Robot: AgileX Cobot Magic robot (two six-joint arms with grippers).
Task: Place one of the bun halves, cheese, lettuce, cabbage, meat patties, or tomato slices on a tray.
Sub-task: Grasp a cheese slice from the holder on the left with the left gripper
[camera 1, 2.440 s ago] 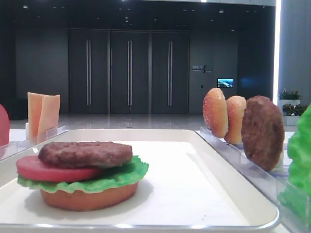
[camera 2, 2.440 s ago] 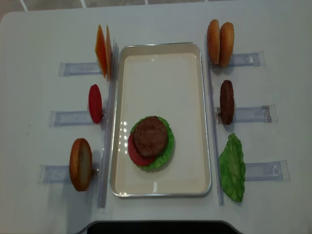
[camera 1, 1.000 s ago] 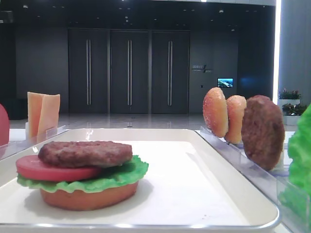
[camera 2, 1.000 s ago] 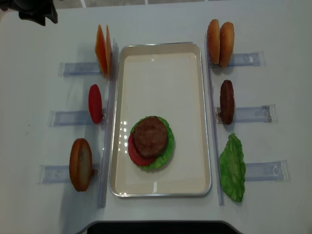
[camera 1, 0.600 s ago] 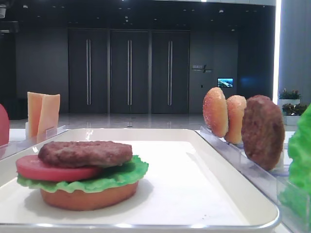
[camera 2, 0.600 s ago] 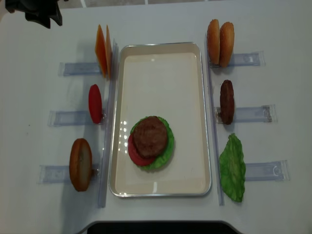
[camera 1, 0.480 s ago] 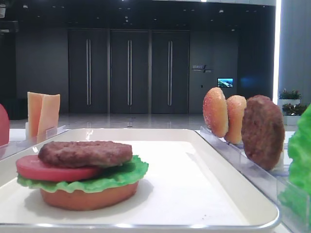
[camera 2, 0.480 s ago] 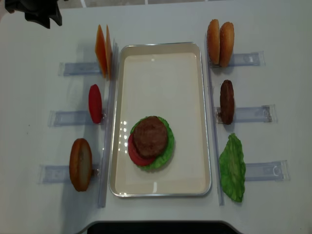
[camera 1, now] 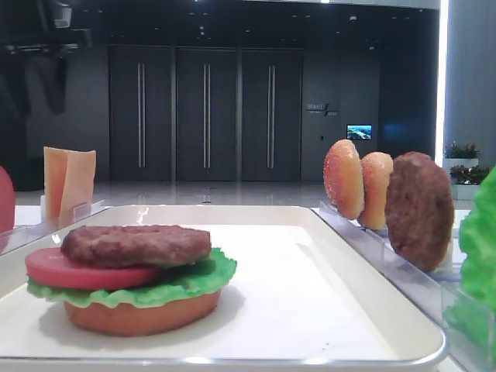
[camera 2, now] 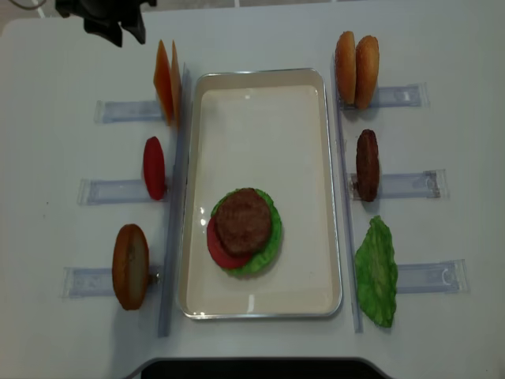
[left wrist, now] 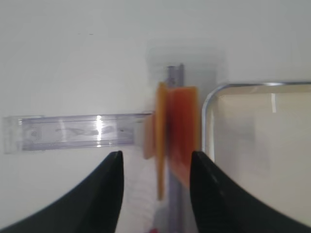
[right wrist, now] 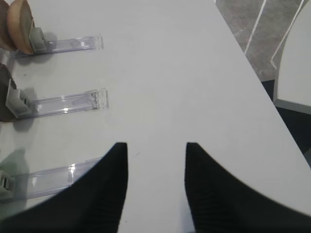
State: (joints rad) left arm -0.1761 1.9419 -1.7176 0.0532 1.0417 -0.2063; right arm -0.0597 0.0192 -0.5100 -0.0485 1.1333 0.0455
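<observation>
**Left hand spread above the cheese**

While the bench carries everything, the tray sits just right of the left hand, holding a stacked burger. Cheese stands upright in its clear rack, directly before the hand's spread, empty fingers. Right hand is likewise spread, gripping nothing.

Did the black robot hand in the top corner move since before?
Yes. In the overhead view the left gripper has slid rightward from the top-left corner toward the cheese standing beside the tray.
</observation>
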